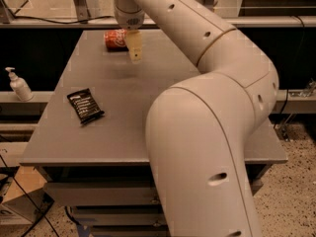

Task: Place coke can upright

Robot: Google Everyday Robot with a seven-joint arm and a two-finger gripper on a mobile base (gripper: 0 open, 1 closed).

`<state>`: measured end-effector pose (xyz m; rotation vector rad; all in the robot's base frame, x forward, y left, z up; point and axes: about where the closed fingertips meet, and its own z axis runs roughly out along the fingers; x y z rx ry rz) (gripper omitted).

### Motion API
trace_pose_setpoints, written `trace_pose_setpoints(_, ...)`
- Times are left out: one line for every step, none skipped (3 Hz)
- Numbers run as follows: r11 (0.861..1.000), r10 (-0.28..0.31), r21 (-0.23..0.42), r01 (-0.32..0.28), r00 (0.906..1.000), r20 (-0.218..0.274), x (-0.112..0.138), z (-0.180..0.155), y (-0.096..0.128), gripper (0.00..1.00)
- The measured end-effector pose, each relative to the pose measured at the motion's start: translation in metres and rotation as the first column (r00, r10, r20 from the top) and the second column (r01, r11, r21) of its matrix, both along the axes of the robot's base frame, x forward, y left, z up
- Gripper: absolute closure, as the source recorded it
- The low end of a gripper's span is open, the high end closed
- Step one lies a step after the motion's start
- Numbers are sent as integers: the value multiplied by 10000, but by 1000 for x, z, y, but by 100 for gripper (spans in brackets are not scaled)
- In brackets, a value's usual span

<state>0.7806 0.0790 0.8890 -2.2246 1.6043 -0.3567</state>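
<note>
One arm (197, 147) filled your foreground, its big white elbow blocking the right half of the grey table (123, 127). A black snack packet (85, 105) lay flat near the table's left edge. Off the table to the left, a pump bottle (19, 85) stood on a ledge. Farther back, your gripper (135, 51) hung pointing down over the far part of the table; open or closed, can't tell. The coke can (115, 39) lay on its side by the far edge, just left of the gripper; contact unclear.
</note>
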Motion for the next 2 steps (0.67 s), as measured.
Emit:
trace_pose_setpoints(9993,-36,-358,57,9984,568,12,-3,6,0)
trace_pose_setpoints(9991,44,-430,7,9930,1179,23,-5,12,0)
